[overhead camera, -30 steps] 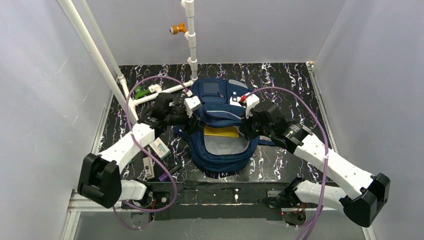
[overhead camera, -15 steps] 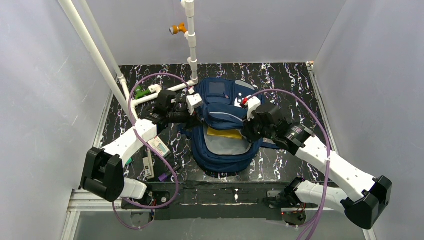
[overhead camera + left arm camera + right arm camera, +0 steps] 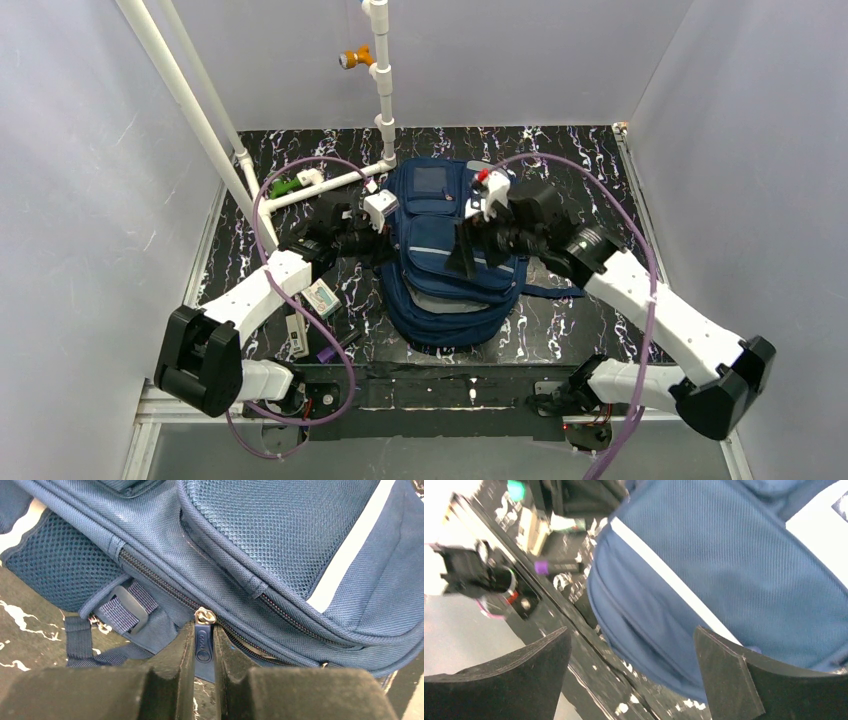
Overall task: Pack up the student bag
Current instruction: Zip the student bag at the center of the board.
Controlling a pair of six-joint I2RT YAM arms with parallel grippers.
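Observation:
The student bag [image 3: 440, 290], navy with pale stripes, lies flat in the middle of the black marbled table with its flap down. My left gripper [image 3: 383, 243] is at the bag's left side. In the left wrist view it [image 3: 204, 630] is shut on the blue rubber zipper pull [image 3: 204, 644] of the main zip, under a brass slider [image 3: 205, 616]. My right gripper [image 3: 468, 252] hovers over the bag's front. Its jaws [image 3: 632, 635] stand wide apart with nothing between them, above the bag's fabric [image 3: 724, 570].
A white pipe frame [image 3: 310, 186] with a green piece [image 3: 281, 185] runs behind the left arm. Small items lie left of the bag: a pale box [image 3: 320, 297], a white stick [image 3: 297, 335], a purple-tipped object [image 3: 326, 353]. Grey walls close in on three sides.
The left gripper closed on the zipper pull. The right gripper let go of the raised flap and opened; the flap dropped, hiding the yellow item inside the bag.

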